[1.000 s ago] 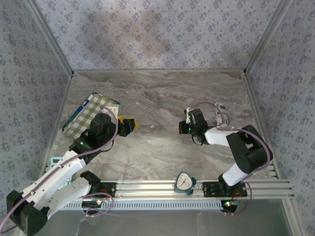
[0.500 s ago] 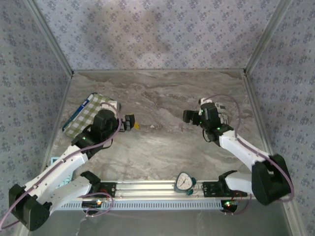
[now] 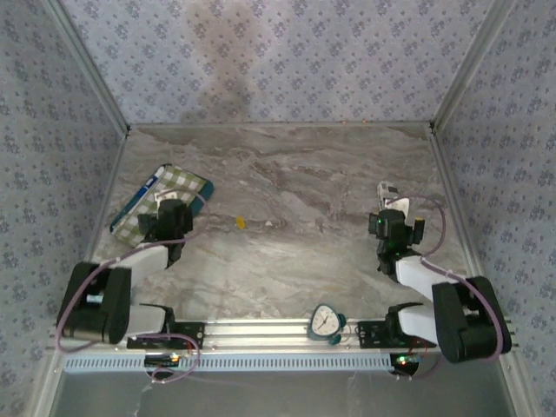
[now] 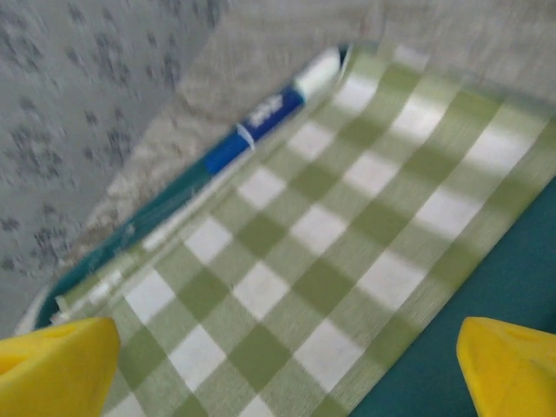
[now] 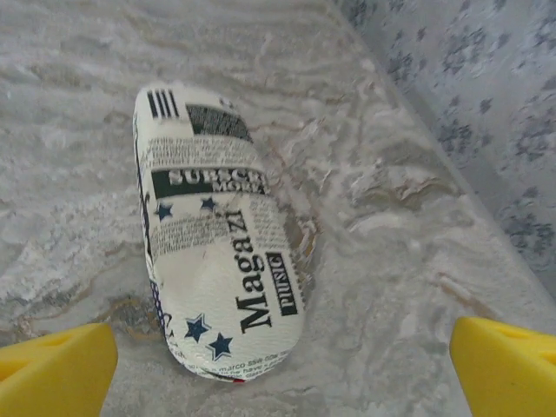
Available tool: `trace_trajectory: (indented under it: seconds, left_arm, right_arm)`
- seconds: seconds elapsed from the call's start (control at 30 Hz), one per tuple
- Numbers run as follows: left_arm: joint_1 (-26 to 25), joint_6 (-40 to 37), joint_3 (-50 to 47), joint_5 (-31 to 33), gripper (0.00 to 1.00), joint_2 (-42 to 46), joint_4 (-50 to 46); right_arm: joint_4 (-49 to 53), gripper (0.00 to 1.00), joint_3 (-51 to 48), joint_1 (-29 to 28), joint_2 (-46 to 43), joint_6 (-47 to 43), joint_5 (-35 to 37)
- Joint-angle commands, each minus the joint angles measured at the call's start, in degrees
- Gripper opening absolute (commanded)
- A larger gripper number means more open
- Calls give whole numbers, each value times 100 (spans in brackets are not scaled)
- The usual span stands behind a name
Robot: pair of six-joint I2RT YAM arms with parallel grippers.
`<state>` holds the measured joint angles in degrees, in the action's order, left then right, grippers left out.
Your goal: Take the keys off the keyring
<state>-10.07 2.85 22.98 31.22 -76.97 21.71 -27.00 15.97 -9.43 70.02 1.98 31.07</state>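
Note:
A tiny yellow-headed key (image 3: 240,222) lies loose on the marble table (image 3: 287,261), left of centre, with nothing touching it. I cannot make out the keyring. My left gripper (image 3: 165,211) is drawn back to the left and hangs over a green-and-white checked cloth (image 4: 330,226). Its yellow fingertips (image 4: 56,365) stand wide open and empty. My right gripper (image 3: 393,217) is drawn back to the right, just short of a white newsprint-pattern case (image 5: 217,234). Its fingertips (image 5: 508,365) are also wide open, holding nothing.
A blue-and-white pen (image 4: 261,122) lies along the checked cloth's far edge, on something teal (image 4: 486,278). A white dial timer (image 3: 326,321) sits on the metal rail (image 3: 261,334) at the near edge. Patterned walls (image 3: 278,61) close the table in on three sides.
The left gripper opened and left the key on the table. The right gripper opened too. Both arms pulled away from the middle, each folding back to its own side.

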Motion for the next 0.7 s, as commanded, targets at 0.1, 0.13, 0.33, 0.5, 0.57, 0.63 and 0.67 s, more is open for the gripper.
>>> trace_trajectory:
  seconds: [0.1, 0.13, 0.33, 0.5, 0.57, 0.63, 0.67]
  left_arm:
    - [351, -541, -433, -1241, 99, -866, 3460]
    - [544, -359, -431, -1623, 99, -732, 3101]
    - [780, -98, -160, -1583, 99, -1233, 3205]
    - [647, -99, -141, -1310, 99, -1107, 2922]
    - [648, -125, -151, -1297, 99, -1133, 3012]
    - [646, -120, -153, -1293, 99, -1136, 3018]
    - [648, -112, -147, -1302, 99, -1124, 2989]
  right_arm:
    - [-2820, 100, -73, 759, 1260, -569, -2328]
    - [-3348, 100, -13, 736, 1872, -705, -2480]
    - [-1987, 100, 616, 1027, 1733, -426, -2824]
    - [-1926, 100, 666, 1091, 1742, -382, -2979]
    - [-1920, 100, 671, 1164, 1743, -356, -3090]
    - [-1989, 100, 632, 1131, 1740, -373, -3003]
    - [-1993, 100, 635, 1119, 1737, -377, -2983]
